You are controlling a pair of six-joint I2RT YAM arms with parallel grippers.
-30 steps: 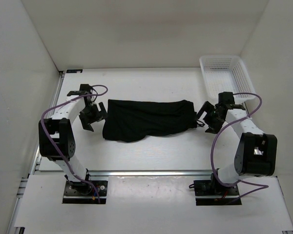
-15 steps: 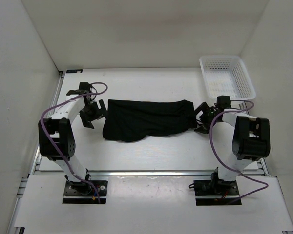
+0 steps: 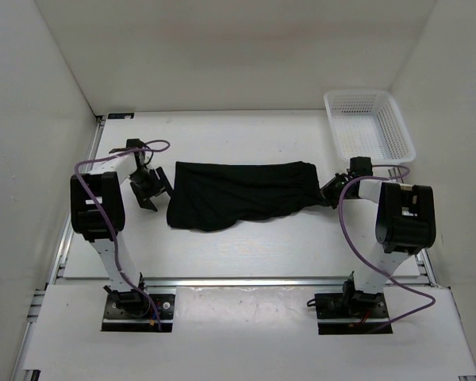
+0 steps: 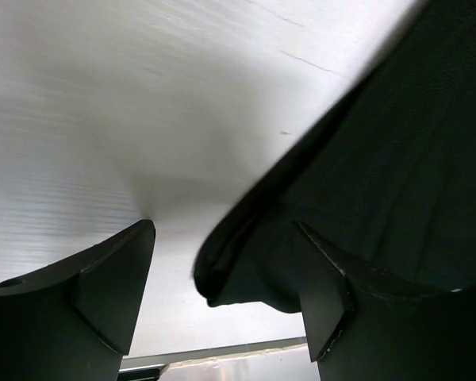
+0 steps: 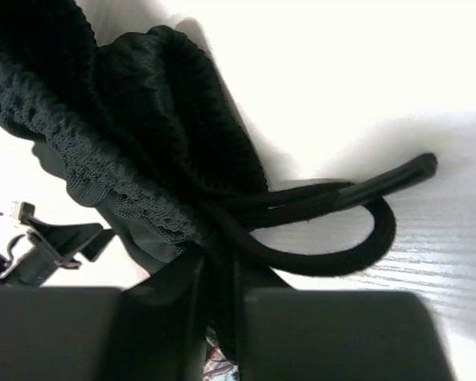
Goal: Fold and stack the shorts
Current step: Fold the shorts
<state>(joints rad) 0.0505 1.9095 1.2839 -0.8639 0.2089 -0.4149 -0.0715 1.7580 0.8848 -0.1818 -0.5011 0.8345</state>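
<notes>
While the black shorts (image 3: 238,194) lie spread out flat across the middle of the desk (image 3: 254,246), long side running left to right, each end has an arm at it. The waistband end is on the right. The wrist cam there shows the gathered elastic bunched up and the drawstring (image 5: 357,238) looping out onto the white surface, with the right gripper (image 3: 332,193) jaws pinched narrow on that bunch of fabric.

At the other end, the left gripper (image 3: 151,189) has its jaws spread wide, down low at the desk. The corner of the shorts sits in the gap between them, but I can't tell if either finger actually touches the cloth.

The desk is plain matte white, boxed in by white walls (image 3: 222,55) on three sides, with a metal rail (image 3: 246,280) along the near edge. A white mesh basket (image 3: 397,131) sits in the far right corner, apart from the shorts.

Both arms are folded up tight. Each stands up from its base with the elbow housing high and the forearm dropping down toward its end of the shorts.
</notes>
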